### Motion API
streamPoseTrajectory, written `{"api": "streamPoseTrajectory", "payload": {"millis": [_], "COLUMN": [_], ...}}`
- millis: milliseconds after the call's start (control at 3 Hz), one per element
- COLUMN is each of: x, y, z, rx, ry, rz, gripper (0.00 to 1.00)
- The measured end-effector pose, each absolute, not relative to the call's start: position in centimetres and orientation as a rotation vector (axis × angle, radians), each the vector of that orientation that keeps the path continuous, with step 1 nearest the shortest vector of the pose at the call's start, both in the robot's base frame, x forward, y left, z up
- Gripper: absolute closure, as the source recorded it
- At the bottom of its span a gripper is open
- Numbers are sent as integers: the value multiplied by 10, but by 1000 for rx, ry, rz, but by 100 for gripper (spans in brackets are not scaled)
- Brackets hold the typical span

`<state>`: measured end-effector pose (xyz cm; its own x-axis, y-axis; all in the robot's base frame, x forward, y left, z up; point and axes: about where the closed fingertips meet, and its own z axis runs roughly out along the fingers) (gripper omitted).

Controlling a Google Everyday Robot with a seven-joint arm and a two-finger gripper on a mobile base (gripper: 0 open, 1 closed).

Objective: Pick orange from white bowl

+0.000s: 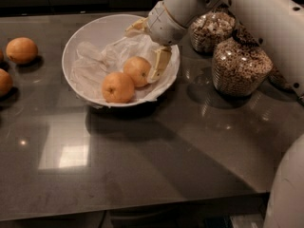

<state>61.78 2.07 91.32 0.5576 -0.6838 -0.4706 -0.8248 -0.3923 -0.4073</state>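
Observation:
The white bowl (90, 28), lined with crinkled plastic, stands at the back middle of the dark table. Two oranges lie in it. The paler orange (137, 70) is right of centre. A deeper-orange fruit (117, 87) touches it at the front left. My gripper (147, 46) reaches in over the bowl's right rim and is open. One yellowish finger (159, 64) is down beside the paler orange's right side. The other finger (136, 27) is behind and above that orange. Nothing is held.
Three more oranges lie on the table at the far left, one (21, 50) further back and two (4, 82) at the edge of view. Glass jars of cereal (237, 68) (209, 30) stand right of the bowl, under my arm.

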Motion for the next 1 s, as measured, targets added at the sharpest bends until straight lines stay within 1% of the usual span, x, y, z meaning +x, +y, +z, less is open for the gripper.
{"api": "streamPoseTrajectory", "payload": {"millis": [1000], "x": [620], "y": [30], "z": [876], "rx": [-2215], "ry": [1238], "rz": [443], "gripper": [15]}}
